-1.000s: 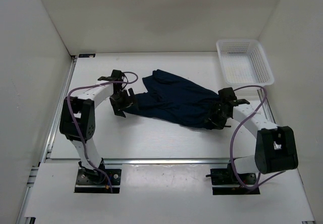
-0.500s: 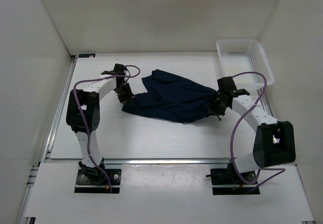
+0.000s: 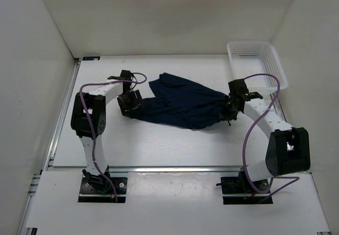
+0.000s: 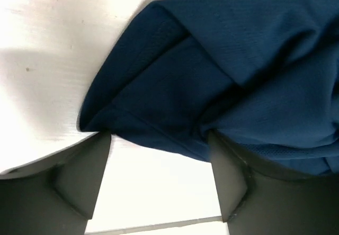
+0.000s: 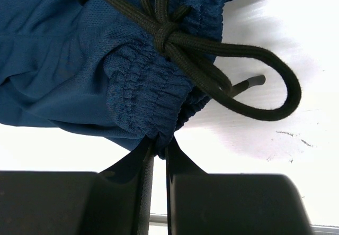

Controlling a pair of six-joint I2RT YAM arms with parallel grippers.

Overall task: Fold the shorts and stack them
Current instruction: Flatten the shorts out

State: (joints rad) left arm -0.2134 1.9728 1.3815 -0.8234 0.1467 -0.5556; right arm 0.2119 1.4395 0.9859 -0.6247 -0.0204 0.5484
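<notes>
Right now the shorts (image 3: 183,107) lie stretched left-to-right across the table (image 3: 169,145), waistband (image 5: 148,97) pinched tight in the right gripper (image 5: 159,146), while the left gripper (image 4: 158,137) (jaws spread wide, holding nothing) faces the leg hem (image 4: 137,132) just ahead of it.

Left tool (image 4: 158,139): fingers spread wide. Right tool (image 5: 159,147): fingers pinched together. Both arms reach forward.

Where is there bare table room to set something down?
Bare: the strip of white table between the dark navy-blue cloth shorts and the arm bases; also the far-left corner. Crowded: the middle, left gripper to right gripper; white mesh basket far right.
</notes>
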